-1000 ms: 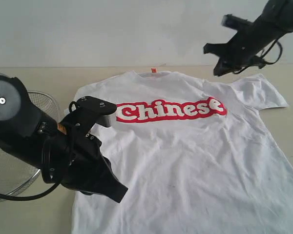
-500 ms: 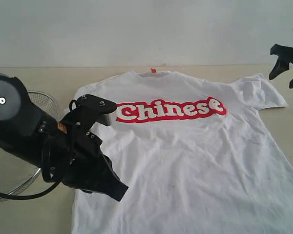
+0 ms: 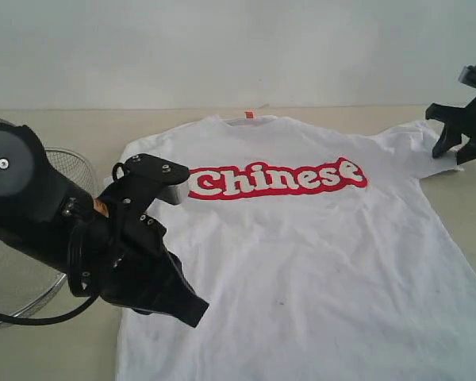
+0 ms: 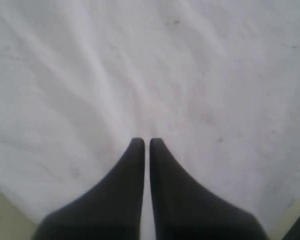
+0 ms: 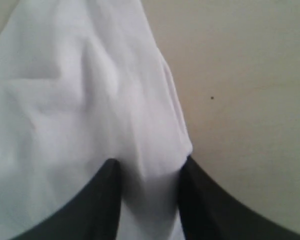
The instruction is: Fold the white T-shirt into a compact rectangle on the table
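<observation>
No fold had been made at this moment: the white T-shirt (image 3: 301,254) lay spread face up on the table (image 3: 79,127). Its hem was nearest the camera, the red band (image 3: 278,180) ran across the chest, and the orange collar tag (image 3: 250,114) sat at the far edge. Closest in, your left gripper (image 4: 146,144) hung over the lower part of the shirt with its fingers pinched together on nothing I could see. Farther off, your right gripper (image 3: 452,151) stood at the right sleeve (image 3: 416,147), jaws parted, with a ridge of sleeve cloth lying between them and not clamped. I judged you were at the very start, lining up a first grab. The sleeve folds, the side folds and the last fold up from the hem were all left to do.

Several things were hard to read. The hem ran off the near edge of the exterior view, so its corners could not be checked. Your left arm covered the shirt's edge on that side and part of the wire basket (image 3: 16,278). Whether the left fingertips touched the cloth I could not tell. The right gripper was cut off at the frame's edge.
</observation>
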`<state>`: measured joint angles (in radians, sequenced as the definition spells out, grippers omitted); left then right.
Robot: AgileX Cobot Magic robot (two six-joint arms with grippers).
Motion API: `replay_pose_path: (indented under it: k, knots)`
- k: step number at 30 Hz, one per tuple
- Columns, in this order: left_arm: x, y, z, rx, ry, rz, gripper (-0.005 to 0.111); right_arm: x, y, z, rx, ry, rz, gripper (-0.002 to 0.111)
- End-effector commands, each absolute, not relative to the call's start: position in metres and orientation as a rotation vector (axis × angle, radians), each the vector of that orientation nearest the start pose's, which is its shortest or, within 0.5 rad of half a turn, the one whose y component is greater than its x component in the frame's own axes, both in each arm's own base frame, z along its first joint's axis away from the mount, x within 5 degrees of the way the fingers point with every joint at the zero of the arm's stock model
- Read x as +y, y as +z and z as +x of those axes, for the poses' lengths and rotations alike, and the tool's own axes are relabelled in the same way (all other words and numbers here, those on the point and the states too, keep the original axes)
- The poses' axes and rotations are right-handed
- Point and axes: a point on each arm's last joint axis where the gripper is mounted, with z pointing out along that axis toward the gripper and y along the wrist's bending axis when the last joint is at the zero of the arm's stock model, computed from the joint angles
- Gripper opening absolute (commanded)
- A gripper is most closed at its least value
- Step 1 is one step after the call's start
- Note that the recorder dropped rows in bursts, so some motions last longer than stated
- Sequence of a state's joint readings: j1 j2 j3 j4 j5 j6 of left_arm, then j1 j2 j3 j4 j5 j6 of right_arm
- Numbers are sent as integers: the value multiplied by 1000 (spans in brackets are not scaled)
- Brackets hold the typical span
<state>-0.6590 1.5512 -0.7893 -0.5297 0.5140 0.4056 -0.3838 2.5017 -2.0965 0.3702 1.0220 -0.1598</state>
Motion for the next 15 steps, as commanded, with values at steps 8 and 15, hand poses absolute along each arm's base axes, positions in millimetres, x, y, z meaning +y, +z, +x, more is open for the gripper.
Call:
replay_pose_path:
  k: [8,15]
  knots:
    - [-190,191,208,2612,-561,878,5,-147,125,503,2698,361,419,0]
    - [-190,191,208,2613,-562,879,5,-145,170,502,2614,344,365,0]
